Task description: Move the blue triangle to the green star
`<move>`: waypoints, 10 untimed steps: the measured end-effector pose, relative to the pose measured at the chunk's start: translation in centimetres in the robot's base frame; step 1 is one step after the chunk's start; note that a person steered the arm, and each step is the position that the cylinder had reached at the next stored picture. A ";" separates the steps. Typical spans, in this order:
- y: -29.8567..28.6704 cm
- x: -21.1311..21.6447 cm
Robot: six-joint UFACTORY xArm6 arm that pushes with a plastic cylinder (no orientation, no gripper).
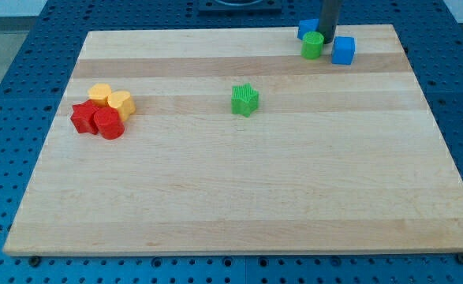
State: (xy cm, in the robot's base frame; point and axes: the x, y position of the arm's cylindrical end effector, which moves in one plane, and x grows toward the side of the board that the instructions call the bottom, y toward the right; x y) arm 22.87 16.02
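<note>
Pale wooden board (239, 181), smooth, matt, grain running in long bands. Green star (245, 100) of plastic look, ribbed on the sides. Red cylinder (109, 124) and yellow heart (121, 104) smooth, slightly glossy. Blue perforated surface (2, 102) underneath, matt.

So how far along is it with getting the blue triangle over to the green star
Nothing looks done yet: the blue triangle block sits at the view's top right, far from the green star block at mid-board. In hand: my tip is down among that cluster, right beside the triangle and a green cylinder. Left: the whole push down-left to the star.
</note>
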 end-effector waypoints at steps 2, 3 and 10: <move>3.6 -1.6; 2.5 -2.9; -15.4 1.8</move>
State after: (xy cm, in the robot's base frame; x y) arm 24.65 0.63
